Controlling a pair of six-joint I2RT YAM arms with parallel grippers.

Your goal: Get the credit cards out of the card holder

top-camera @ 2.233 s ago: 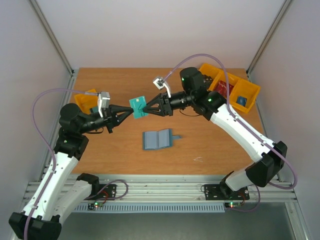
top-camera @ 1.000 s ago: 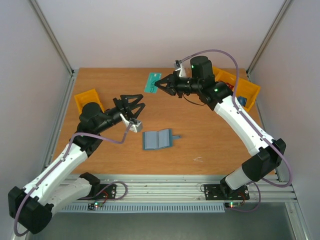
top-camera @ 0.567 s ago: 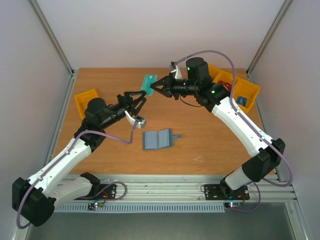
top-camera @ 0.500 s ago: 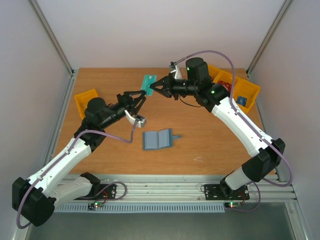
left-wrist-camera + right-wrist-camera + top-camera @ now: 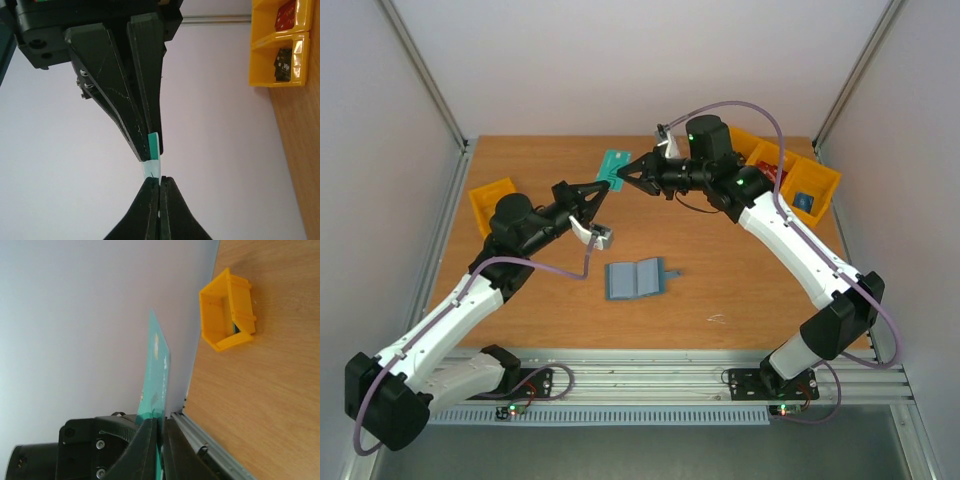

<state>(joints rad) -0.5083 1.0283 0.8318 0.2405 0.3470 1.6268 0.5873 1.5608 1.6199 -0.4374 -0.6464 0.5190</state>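
Count: one credit card (image 5: 157, 365) in the air, teal; one card holder (image 5: 635, 279), blue-grey; four yellow bins; two pincers
Credit card, place: in the air over the far middle of the surface (image 5: 720, 260), well apart from the card holder
Credit card, heading: long axis across the right pincer's fingers; seen almost edge-on from the right wrist; from above part of its broad face shows; its free end is teal and points to the far side
Card holder: lies open and flat on the surface, two halves side by side, a small tab at its right edge; nearer the arm bases than either pincer
Right pincer (image 5: 159, 422): clamped on the credit card by one long edge
Left pincer (image 5: 159, 182): fingers pressed together, tips right at the card's near end; whether they nip it cannot be told
Around: left yellow bin (image 5: 490, 200) at the left edge; right yellow bins (image 5: 817, 180) side by side at the far right, one with a red object (image 5: 286, 12), one with a dark object (image 5: 282, 65)
In the way: the right arm crosses over part of the right yellow bins in the top view
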